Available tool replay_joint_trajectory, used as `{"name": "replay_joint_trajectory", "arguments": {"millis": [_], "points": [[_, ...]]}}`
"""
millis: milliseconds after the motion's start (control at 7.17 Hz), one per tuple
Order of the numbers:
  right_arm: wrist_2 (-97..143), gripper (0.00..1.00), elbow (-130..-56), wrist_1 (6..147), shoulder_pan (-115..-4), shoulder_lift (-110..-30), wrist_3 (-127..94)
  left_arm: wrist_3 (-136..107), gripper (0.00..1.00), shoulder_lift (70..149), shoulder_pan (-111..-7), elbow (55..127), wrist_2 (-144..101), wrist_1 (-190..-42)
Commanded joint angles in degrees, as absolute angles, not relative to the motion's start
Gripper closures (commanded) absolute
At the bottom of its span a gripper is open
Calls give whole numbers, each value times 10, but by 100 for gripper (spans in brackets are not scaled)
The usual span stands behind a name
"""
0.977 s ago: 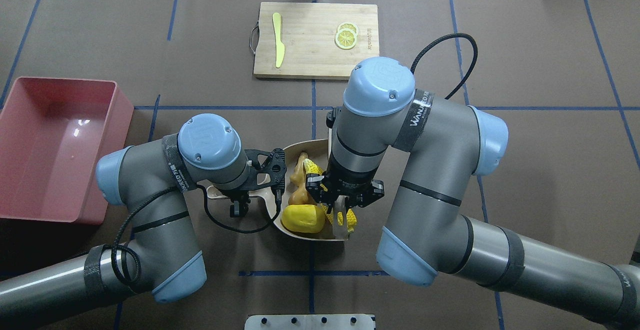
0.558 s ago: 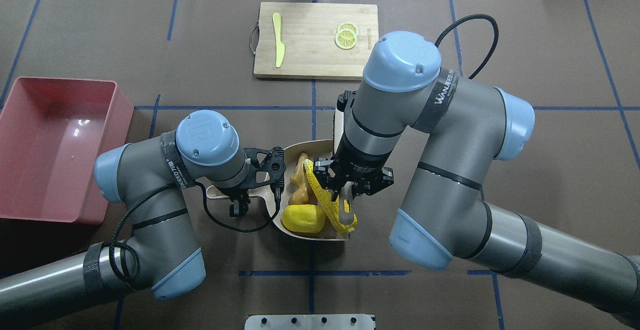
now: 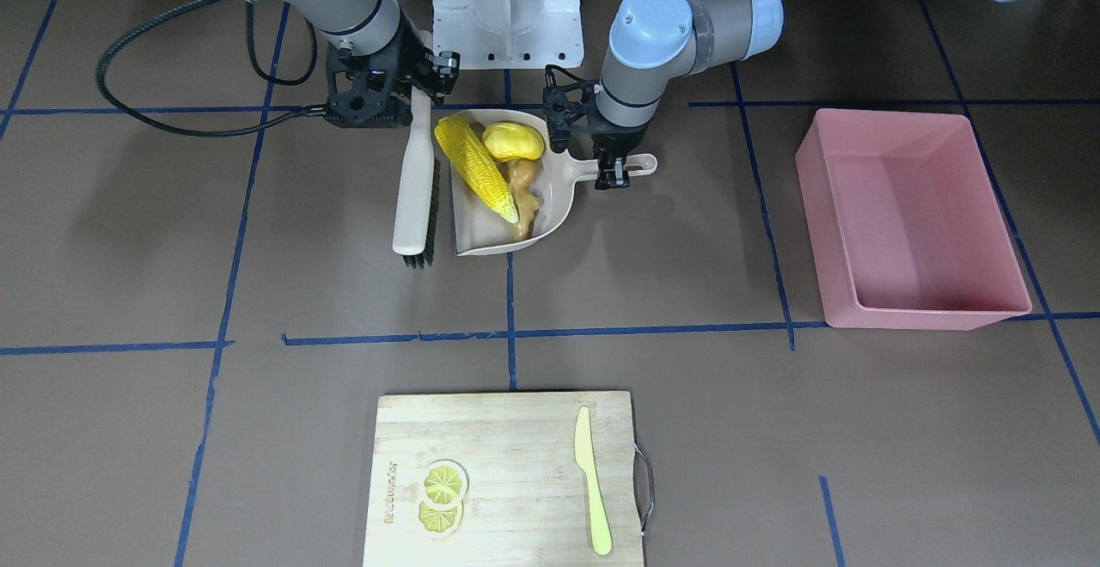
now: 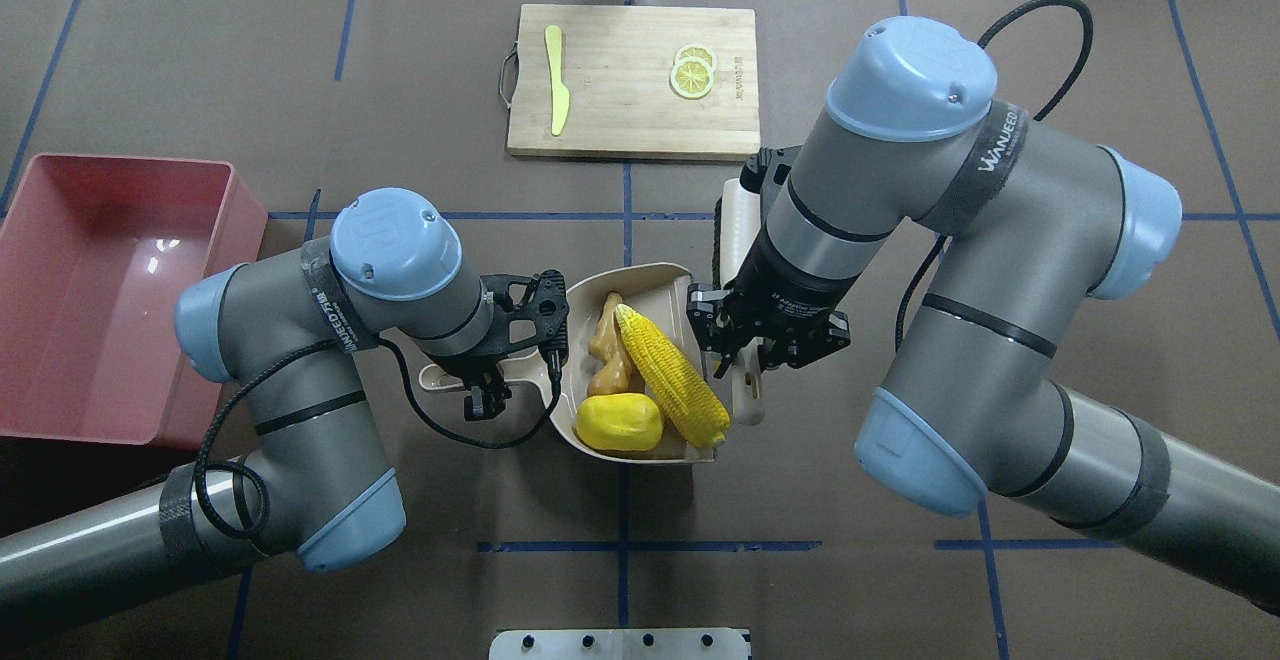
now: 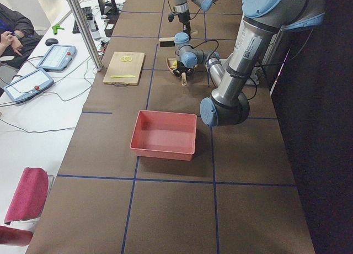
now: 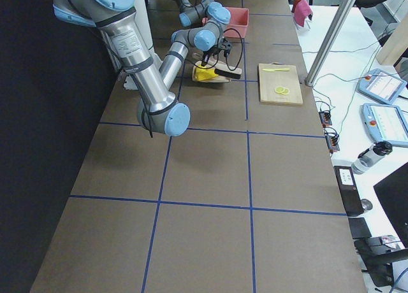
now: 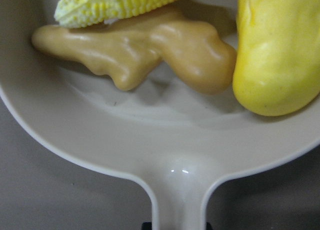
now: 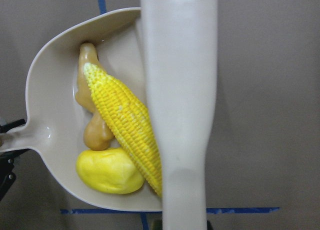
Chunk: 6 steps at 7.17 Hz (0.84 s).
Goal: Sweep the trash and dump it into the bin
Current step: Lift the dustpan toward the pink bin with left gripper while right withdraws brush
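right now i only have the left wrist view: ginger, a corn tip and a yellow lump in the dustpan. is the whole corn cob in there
observer: yes, the corn cob lies diagonally in the dustpan, its thick end right at the open lip.
operator: where's the brush
observer: the right gripper is shut on the handle of the brush, which sits alongside that lip, outside the pan.
operator: and the bin
observer: the pink bin stands apart from the pan, on the robot's left, with nothing in it.
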<state>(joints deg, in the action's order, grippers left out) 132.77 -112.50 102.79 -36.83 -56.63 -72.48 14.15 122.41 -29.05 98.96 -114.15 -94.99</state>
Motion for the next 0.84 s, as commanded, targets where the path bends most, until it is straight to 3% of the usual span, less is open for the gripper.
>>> {"name": "replay_joint_trajectory", "arguments": {"millis": [0, 419, 698], "points": [[1328, 100, -1166, 1049, -389, -600, -720, 133, 100, 1224, -303, 986, -1170, -976], [1324, 100, -1217, 1159, -420, -607, -673, 126, 100, 1223, -350, 998, -1222, -984], [1304, 100, -1243, 1237, -441, -617, -610, 124, 100, 1189, -405, 1045, -1269, -976]]}}
